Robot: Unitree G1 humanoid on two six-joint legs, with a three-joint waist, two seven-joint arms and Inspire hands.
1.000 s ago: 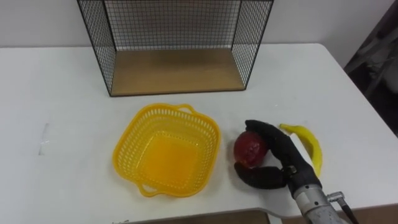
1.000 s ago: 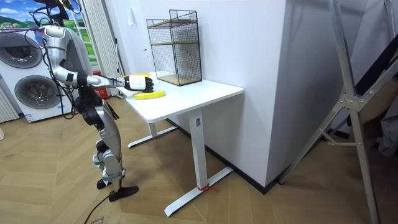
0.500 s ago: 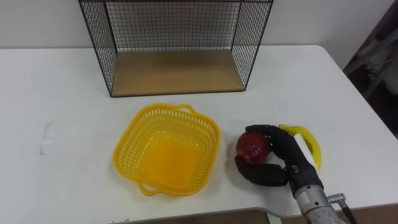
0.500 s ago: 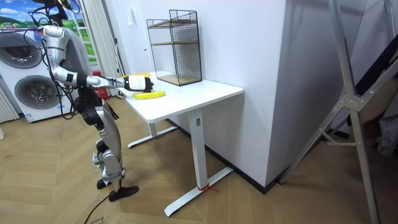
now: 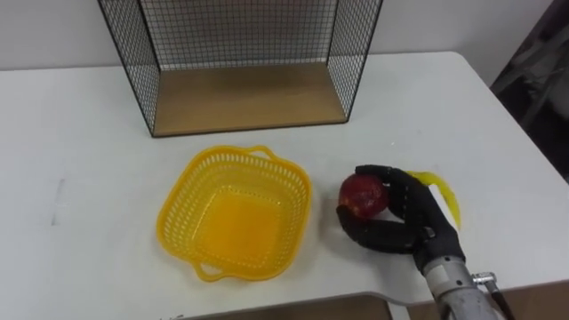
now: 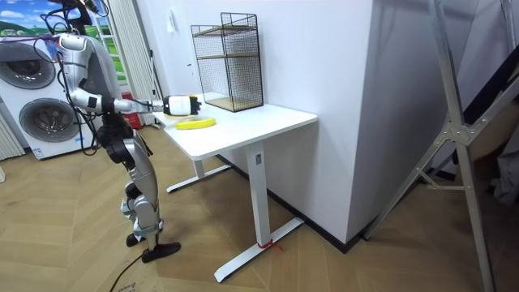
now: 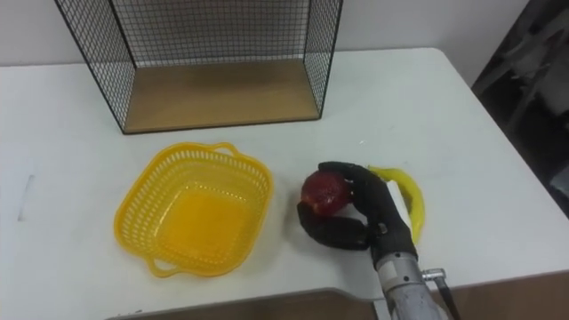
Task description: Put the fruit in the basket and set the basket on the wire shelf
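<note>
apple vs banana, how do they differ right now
The apple is round and red; the banana is long, curved and yellow. The right hand has its fingers curled round the apple; the banana lies free on the table, partly hidden behind that hand. The apple is nearer the basket than the banana. Both sit right of the basket, neither in it.

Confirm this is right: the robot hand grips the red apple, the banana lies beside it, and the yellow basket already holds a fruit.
Not quite. The basket is empty, as the left eye view shows. The rest stands: the robot hand grips the red apple, and the banana lies beside it.
</note>
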